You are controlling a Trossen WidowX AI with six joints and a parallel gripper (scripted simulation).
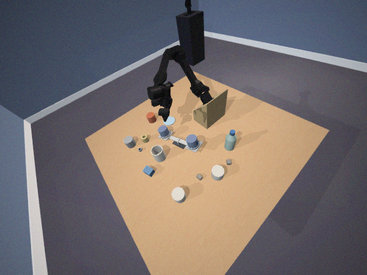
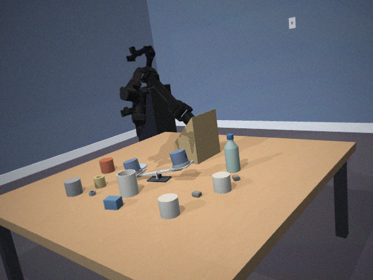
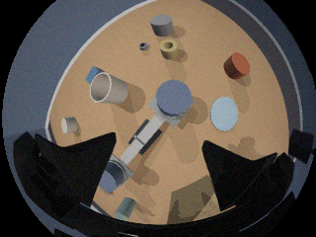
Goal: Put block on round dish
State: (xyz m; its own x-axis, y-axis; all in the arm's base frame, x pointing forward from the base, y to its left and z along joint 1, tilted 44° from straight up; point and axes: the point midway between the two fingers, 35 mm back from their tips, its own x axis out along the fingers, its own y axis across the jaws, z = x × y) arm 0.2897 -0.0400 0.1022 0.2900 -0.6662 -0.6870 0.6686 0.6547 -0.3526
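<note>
My fingers [image 1: 164,118] [image 2: 132,114] stand wide apart with nothing between them, I think so they can pass around a cup. In the wrist view, the low cup [image 1: 163,130] [image 2: 132,164] [image 3: 174,98] is just above the centre. In the exterior view, its end of the balance [image 1: 175,138] [image 2: 162,172] [image 3: 149,130] tips down at centre left, so I judge that the block, which I cannot see, is under it. The high cup [image 1: 191,141] [image 2: 178,157] [image 3: 110,182], wrist view lower left, I must not touch. The dish [image 1: 170,120] [image 2: 144,165] [image 3: 224,114], right of centre there, lies uncovered, ready for receiving the block.
</note>
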